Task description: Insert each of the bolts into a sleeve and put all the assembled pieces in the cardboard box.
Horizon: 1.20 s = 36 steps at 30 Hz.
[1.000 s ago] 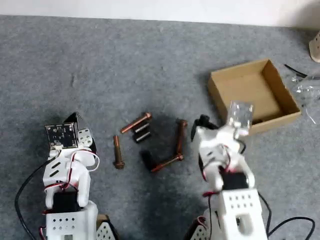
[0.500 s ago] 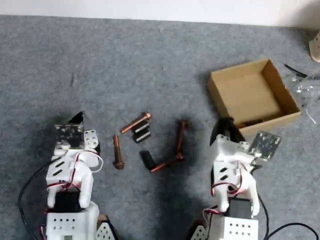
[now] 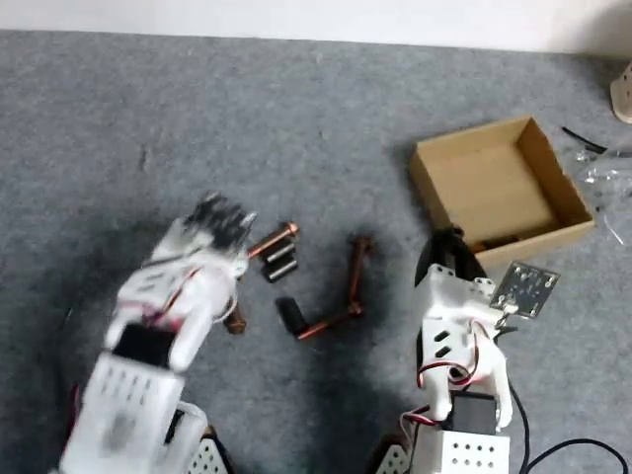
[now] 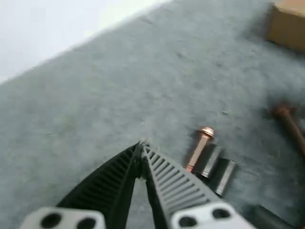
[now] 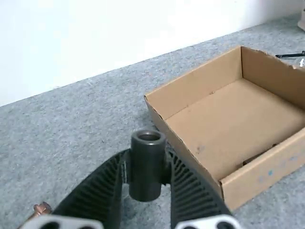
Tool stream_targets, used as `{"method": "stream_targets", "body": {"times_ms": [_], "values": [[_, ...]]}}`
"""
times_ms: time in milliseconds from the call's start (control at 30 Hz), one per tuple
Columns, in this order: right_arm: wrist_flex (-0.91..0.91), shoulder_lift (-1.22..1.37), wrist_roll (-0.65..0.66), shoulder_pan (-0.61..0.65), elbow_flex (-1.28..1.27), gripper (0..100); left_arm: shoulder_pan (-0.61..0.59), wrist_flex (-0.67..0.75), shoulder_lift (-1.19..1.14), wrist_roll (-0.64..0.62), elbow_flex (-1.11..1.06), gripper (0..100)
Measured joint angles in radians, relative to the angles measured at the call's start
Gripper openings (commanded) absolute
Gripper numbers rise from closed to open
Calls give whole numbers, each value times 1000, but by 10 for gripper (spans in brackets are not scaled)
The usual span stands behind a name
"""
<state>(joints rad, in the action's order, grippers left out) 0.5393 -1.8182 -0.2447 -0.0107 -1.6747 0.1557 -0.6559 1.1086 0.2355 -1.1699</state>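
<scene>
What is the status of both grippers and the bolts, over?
Left gripper shut, empty, close to a copper bolt. Right gripper shut on black sleeve, upright, near cardboard box. Two loose sleeves beside that bolt.

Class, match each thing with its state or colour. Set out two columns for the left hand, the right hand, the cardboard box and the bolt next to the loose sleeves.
Column one:
1 left hand
2 right hand
3 cardboard box
4 bolt

Column two:
A copper-coloured
B shut on a sleeve
C shut, holding nothing
D open-topped

Pairs: 1-C, 2-B, 3-D, 4-A
</scene>
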Motion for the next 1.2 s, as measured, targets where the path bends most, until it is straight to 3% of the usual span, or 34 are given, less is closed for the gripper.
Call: {"method": "stream_targets", "body": {"times_ms": [267,467,900,1200], "values": [[-46,0,0,0,0,5,29,-28,-677,0,413,104],[-51,0,0,0,0,5,112,-176,-1007,135,629,104],[-51,0,0,0,0,5,143,-193,-1367,193,864,104],[-51,0,0,0,0,5,117,-193,-1424,186,916,104]]}}
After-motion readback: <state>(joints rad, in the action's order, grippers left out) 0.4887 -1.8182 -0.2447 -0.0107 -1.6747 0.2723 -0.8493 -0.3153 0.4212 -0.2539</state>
